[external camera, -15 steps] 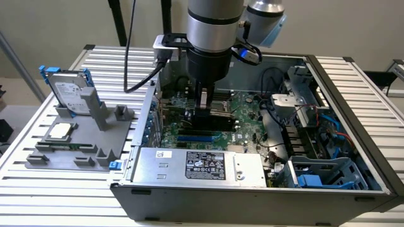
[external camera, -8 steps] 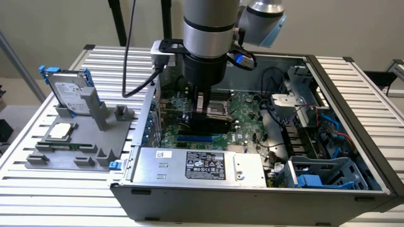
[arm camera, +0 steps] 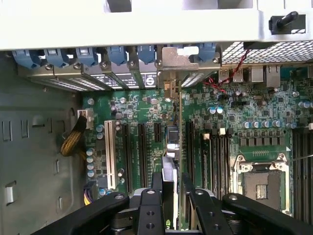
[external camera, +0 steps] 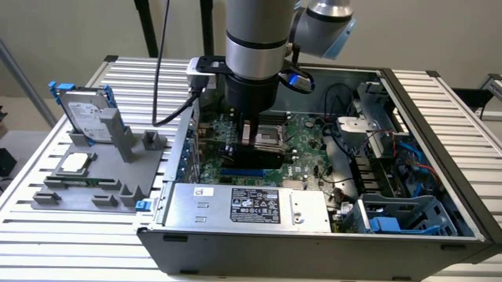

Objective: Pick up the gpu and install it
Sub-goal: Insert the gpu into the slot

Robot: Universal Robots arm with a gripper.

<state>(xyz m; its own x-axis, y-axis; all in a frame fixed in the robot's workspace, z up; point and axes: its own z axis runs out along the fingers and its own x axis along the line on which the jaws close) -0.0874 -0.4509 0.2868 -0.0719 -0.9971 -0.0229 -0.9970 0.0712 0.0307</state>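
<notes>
The gpu [arm camera: 171,142] shows edge-on in the wrist view, a thin card standing upright over the green motherboard [arm camera: 244,122]. Its silver bracket end [arm camera: 182,58] reaches the row of rear slot covers. My gripper [arm camera: 172,186] is shut on it, one black finger on each face. The card sits in line with the black expansion slots [arm camera: 142,142]; whether it is seated I cannot tell. In the exterior view the gripper [external camera: 255,141] reaches down into the open computer case [external camera: 439,117], with the dark gpu [external camera: 249,158] under it, just above the board.
A silver hard drive with blue rails [external camera: 86,114] stands on a grey fixture [external camera: 102,182] at the exterior view's left. The power supply [external camera: 243,205] lies along the case's near edge, a drive cage [external camera: 400,217] at the right. The CPU socket [arm camera: 261,183] and yellow cables [arm camera: 73,139] flank the card.
</notes>
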